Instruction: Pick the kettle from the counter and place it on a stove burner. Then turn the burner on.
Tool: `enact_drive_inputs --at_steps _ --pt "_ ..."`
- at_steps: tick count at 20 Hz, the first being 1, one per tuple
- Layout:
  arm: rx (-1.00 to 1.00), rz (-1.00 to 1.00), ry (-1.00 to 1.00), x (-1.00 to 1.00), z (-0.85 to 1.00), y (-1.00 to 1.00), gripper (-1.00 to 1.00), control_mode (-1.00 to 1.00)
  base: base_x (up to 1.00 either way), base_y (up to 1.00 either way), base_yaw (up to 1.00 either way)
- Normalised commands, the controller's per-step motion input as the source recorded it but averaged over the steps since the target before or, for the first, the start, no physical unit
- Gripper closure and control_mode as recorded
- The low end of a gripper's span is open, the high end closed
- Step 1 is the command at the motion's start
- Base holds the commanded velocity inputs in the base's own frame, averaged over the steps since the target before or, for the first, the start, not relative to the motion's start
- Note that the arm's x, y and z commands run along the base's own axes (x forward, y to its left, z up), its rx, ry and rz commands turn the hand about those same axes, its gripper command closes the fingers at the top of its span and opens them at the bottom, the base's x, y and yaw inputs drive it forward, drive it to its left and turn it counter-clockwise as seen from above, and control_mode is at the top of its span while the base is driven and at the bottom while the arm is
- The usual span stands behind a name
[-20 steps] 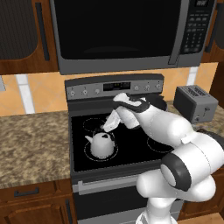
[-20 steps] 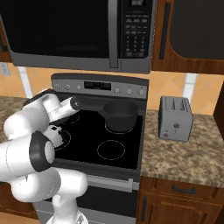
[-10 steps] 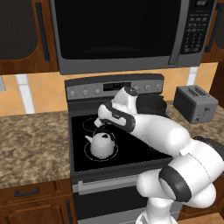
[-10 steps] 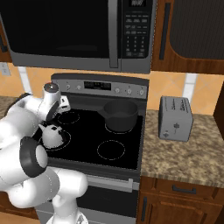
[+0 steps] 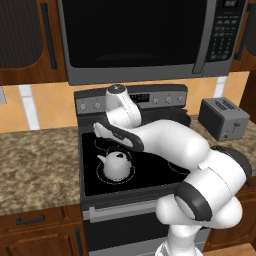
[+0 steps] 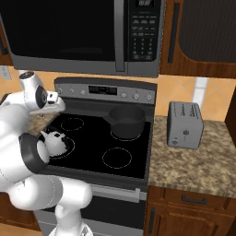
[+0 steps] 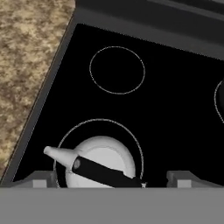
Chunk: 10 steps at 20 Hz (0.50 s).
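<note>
The white arm bends left from its base, wrist raised and hand angled down. The gripper (image 7: 110, 177) hangs empty, its fingers (image 7: 43, 177) spread wide apart.

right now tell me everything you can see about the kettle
The kettle is small, squat and rounded, with a pale silver-grey, metal-looking body, a short spout and a dark handle arched over its top. It stands upright inside the large front-left burner ring on the glossy black cooktop, spout pointing toward the granite counter on the left. Nothing grips it: the open gripper hangs above it, its fingertips either side of the handle in the hand view, apart from the kettle.
</note>
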Motion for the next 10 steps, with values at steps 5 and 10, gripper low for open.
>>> enact_drive_inputs --at_steps 5,10 --pt "0.0 -0.09 -0.25 0.01 0.29 0.24 -1.0 -1.0 0.0 0.0 0.0" --pt "0.0 -0.1 -0.25 0.18 0.0 0.01 -1.0 -1.0 0.0 0.0 0.0"
